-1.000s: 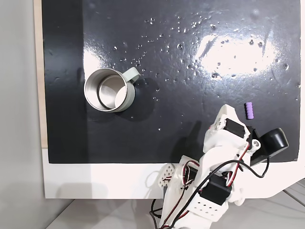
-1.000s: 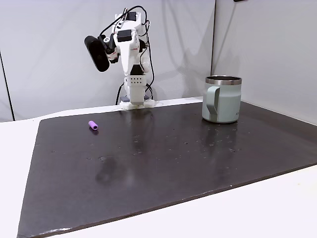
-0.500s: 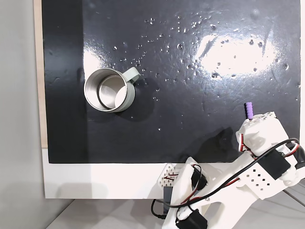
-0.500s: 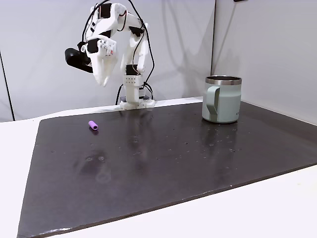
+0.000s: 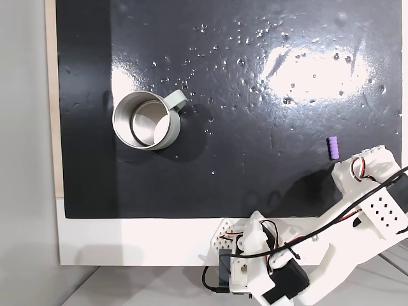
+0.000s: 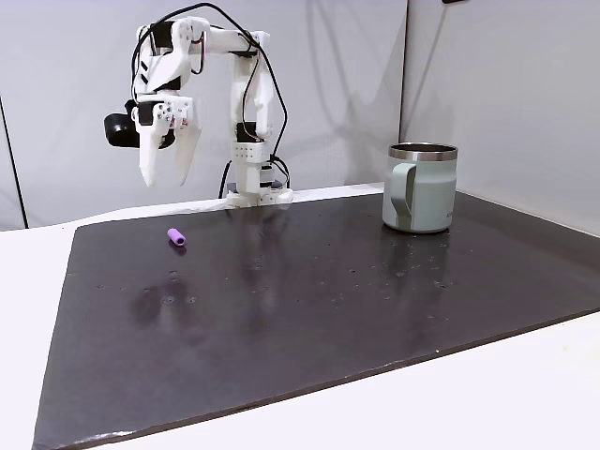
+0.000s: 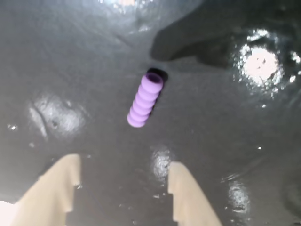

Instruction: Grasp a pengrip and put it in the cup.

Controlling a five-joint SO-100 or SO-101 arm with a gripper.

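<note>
Swinging away from the cup [image 6: 421, 187], the arm has carried its pincer [image 6: 166, 174] out above the pengrip [image 6: 176, 237]. Its two fingers [image 7: 188, 197] hang apart, holding nothing, up off the desk [image 6: 309, 309]. That little purple pengrip lies flat on the dark desk, far from the cup.

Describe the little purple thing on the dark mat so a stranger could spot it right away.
Start at the glossy black mat and find the white robot arm at its back edge. Below the arm's open jaws, far from the pale grey-green steel mug, lies a tiny purple ribbed rubber tube on its side, the only coloured thing there.
</note>
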